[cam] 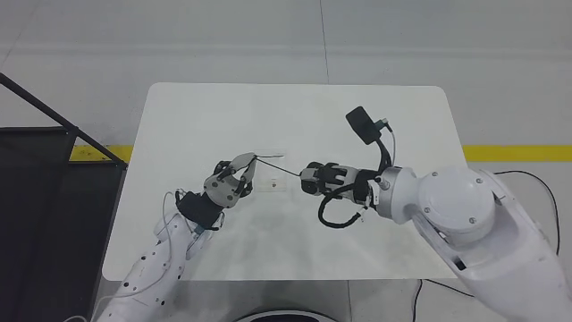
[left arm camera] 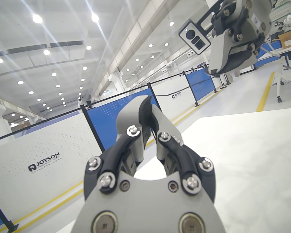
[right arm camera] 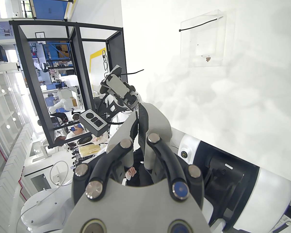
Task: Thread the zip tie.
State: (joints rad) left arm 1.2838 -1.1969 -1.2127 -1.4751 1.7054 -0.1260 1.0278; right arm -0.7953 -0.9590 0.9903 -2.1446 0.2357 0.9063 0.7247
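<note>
The left hand (left arm camera: 150, 101) and right hand (left arm camera: 212, 73) each pinch the thin black plastic zip tie (cam: 279, 165); the contact point inside the right hand is obscured.

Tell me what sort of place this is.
Probably an industrial hall or robot test floor: a grey floor with yellow lines, blue and white partition panels fencing off bays, and rows of ceiling lights overhead.

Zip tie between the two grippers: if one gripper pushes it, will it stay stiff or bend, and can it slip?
Probably springy, not floppy: the zip tie spans the gap from left gripper to right gripper almost straight. It looks thin, so likely light and easy to buckle if pushed endwise. The narrow strap may twist or slip in the grip.
</note>
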